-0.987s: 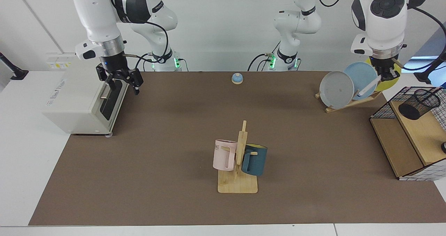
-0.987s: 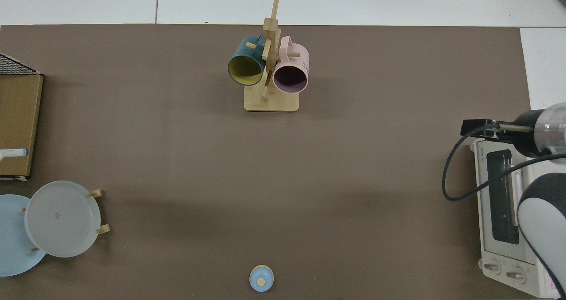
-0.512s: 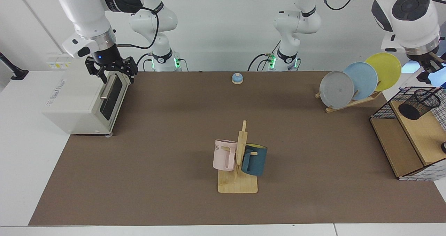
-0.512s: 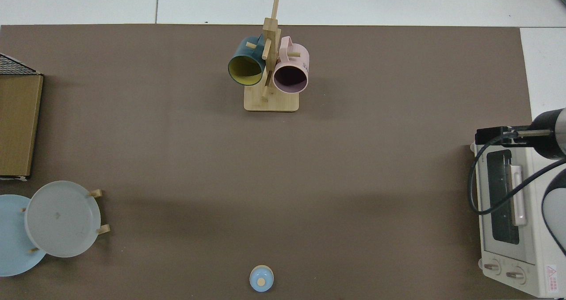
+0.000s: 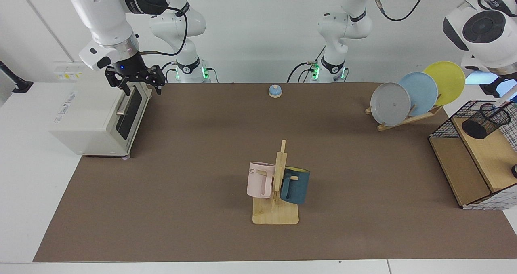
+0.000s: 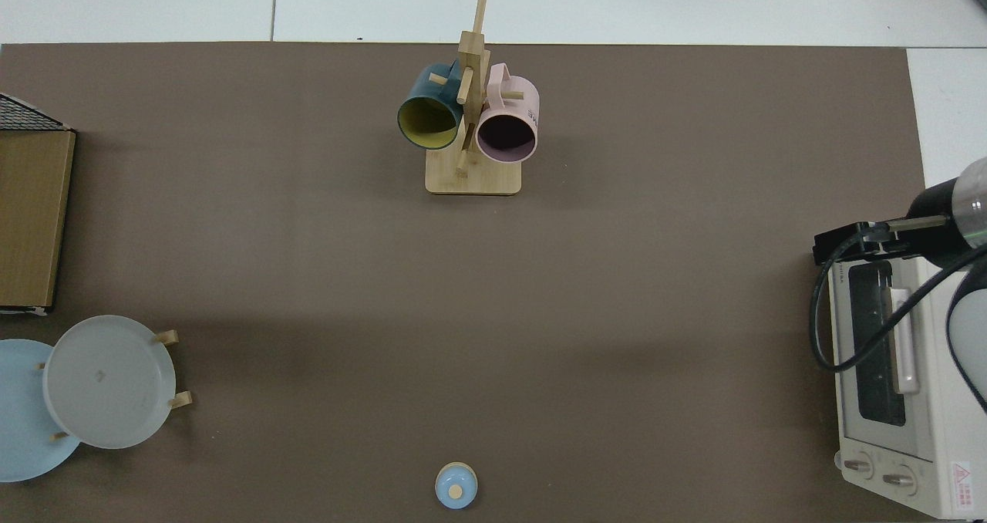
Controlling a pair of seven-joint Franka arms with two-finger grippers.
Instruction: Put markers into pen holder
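black mesh pen holder (image 5: 486, 120) sits inside wire basket (image 5: 444, 125).

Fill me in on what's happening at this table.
The left arm reaches over the black mesh pen holder, which sits tilted on the wire basket's wooden shelf. The left gripper is cut off by the facing view's edge, and no marker shows clearly, so I cannot tell whether it has gone in. The right gripper hangs open over the toaster oven, holding nothing; that arm waits.
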